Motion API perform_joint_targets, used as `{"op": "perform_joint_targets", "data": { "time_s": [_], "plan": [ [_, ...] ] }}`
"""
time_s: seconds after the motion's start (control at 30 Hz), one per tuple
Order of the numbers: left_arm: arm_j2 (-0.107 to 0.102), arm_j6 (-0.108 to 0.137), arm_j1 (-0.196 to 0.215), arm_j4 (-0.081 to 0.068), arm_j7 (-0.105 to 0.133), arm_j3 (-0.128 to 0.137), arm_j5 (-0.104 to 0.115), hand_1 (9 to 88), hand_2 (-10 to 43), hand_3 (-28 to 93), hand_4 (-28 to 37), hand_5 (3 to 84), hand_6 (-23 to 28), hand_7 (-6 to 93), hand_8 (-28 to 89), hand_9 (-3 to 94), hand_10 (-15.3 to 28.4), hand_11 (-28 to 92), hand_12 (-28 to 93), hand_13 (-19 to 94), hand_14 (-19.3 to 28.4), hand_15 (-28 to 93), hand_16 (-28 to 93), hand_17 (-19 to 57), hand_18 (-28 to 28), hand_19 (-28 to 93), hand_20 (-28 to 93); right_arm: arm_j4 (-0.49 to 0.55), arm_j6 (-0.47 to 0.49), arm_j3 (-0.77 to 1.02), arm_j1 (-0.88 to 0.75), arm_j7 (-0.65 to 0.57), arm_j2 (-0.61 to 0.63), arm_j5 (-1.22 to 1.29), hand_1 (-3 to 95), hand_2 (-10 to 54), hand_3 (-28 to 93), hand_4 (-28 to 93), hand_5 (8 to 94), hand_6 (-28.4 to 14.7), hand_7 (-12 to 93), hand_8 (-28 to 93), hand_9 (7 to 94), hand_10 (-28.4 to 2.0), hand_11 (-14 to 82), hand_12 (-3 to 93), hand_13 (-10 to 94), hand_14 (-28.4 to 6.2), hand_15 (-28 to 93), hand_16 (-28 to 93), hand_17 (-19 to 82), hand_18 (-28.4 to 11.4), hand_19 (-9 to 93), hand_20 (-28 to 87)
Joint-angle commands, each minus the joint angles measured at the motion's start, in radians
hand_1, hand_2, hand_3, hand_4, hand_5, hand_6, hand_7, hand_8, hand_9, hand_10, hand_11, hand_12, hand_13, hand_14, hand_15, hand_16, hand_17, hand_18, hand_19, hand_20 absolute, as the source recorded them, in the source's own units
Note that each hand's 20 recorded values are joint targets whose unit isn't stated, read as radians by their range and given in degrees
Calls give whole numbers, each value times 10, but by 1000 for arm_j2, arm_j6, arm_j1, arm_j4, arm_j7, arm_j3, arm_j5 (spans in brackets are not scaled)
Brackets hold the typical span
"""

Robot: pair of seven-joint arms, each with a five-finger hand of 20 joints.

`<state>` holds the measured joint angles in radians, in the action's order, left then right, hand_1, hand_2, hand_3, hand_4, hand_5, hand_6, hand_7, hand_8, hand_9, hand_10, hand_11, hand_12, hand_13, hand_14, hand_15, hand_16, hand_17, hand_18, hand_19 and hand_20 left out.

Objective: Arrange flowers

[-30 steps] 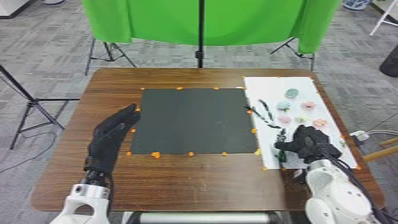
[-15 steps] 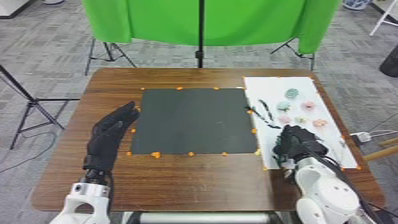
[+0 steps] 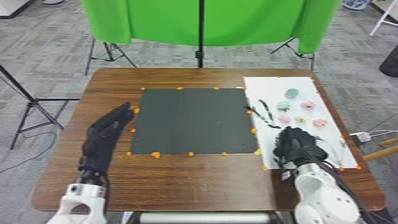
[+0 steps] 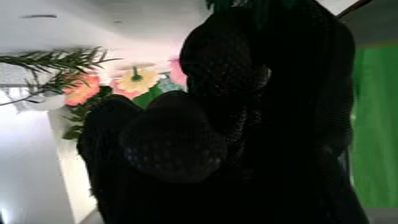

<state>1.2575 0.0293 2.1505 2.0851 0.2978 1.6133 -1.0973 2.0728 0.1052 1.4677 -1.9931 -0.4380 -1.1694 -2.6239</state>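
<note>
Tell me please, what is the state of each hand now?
Left hand: open, fingers straight.
Right hand: over the white sheet; closed.

The worktop [image 3: 213, 180] is brown with wood grain, the mat [image 3: 195, 120] plain dark grey, dotted orange round its edge, the right-hand sheet [image 3: 266, 85] white. Flowers [image 3: 308, 105] show pink, coral, cream and blue-green; leaves [image 4: 53, 60], dark green. The far cloth [image 3: 160, 20] is bright green, the floor [image 3: 53, 50] streaky grey.

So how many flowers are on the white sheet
6: teal flower at the far end, second teal nearer, pink flower to its right, then nearest, left to right, another pink, yellow and coral. The right hand may hide more.
</note>
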Motion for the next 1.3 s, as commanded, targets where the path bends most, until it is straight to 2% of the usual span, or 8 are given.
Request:
{"op": "perform_joint_targets", "data": {
  "time_s": [0.03, 0.27, 0.37, 0.67, 0.93, 1.0, 1.07, 1.3],
  "plan": [
    [-55, 91, -19, -55, 46, 29, 78, 312, -95, 641, -155, 476, 33, 114, -61, 421, 124, 147, 131, 317, 144, 86, 41, 49, 114, 14, 199, 70, -70, 9, 69, 35, 11, 89, 785, -95, -188, 706, 773, -7, 432, 234, 877, -119, 484, 280, 937, -9, 654, 253, 722, -78, 932, 548],
    [-95, 125, -83, -142, 75, -19, 135, 286, -92, 657, -161, 477, 32, 113, -65, 418, 121, 136, 121, 312, 139, 79, 32, 51, 111, 10, 192, 42, -11, -137, 278, 39, -51, 243, 765, -95, -133, 675, 770, -8, 445, 229, 874, -121, 499, 266, 937, -8, 663, 250, 724, -79, 932, 564],
    [-107, 133, -102, -167, 82, -38, 143, 262, -82, 671, -189, 469, 29, 105, -66, 413, 123, 118, 113, 298, 131, 75, 17, 50, 105, 11, 181, -14, 11, -242, 384, 37, -102, 314, 539, -95, 536, 155, 769, -9, 449, 227, 874, -121, 501, 263, 937, -8, 663, 250, 725, -80, 932, 569],
    [-103, 134, -127, -195, 85, -67, 151, 239, -91, 681, -227, 450, 25, 90, -63, 399, 118, 100, 104, 283, 120, 72, 1, 48, 96, 12, 169, -183, 69, -424, 517, 68, -245, 326, 527, -95, 579, 117, 770, -11, 450, 224, 874, -124, 505, 256, 937, -9, 665, 250, 726, -82, 932, 576],
    [-114, 147, -88, -167, 80, -22, 159, 240, -95, 680, -231, 447, 26, 88, -61, 393, 116, 100, 109, 280, 119, 73, 1, 44, 95, 12, 168, -120, 107, -384, 479, 83, -160, 151, 507, -95, 576, 103, 758, -9, 454, 224, 865, -126, 502, 255, 937, -9, 647, 259, 714, -77, 932, 579],
    [-110, 149, -79, -164, 79, -20, 159, 241, -95, 681, -230, 448, 27, 89, -61, 394, 117, 103, 111, 283, 120, 74, 3, 44, 96, 12, 168, -101, 254, -368, 491, 64, -151, 65, 419, -95, 595, 45, 765, -12, 437, 212, 870, -129, 487, 249, 937, -12, 635, 275, 711, -79, 932, 576],
    [-104, 141, -77, -164, 74, -24, 155, 244, -95, 678, -229, 448, 26, 90, -61, 395, 117, 104, 112, 285, 121, 75, 4, 43, 96, 12, 169, -100, 362, -368, 507, 41, -137, 50, 299, -95, 606, -22, 789, -31, 387, -42, 874, -138, 446, 246, 937, -23, 600, 291, 701, -81, 932, 562],
    [-93, 116, -71, -158, 50, -30, 134, 245, -95, 674, -226, 451, 27, 91, -61, 394, 117, 105, 115, 286, 125, 74, 5, 43, 97, 12, 170, -142, 557, -341, 505, -7, -176, -41, 207, -89, 547, -61, 808, -52, 287, -37, 882, -154, 397, 244, 936, -33, 567, 306, 694, -76, 932, 525]
  ]
}}
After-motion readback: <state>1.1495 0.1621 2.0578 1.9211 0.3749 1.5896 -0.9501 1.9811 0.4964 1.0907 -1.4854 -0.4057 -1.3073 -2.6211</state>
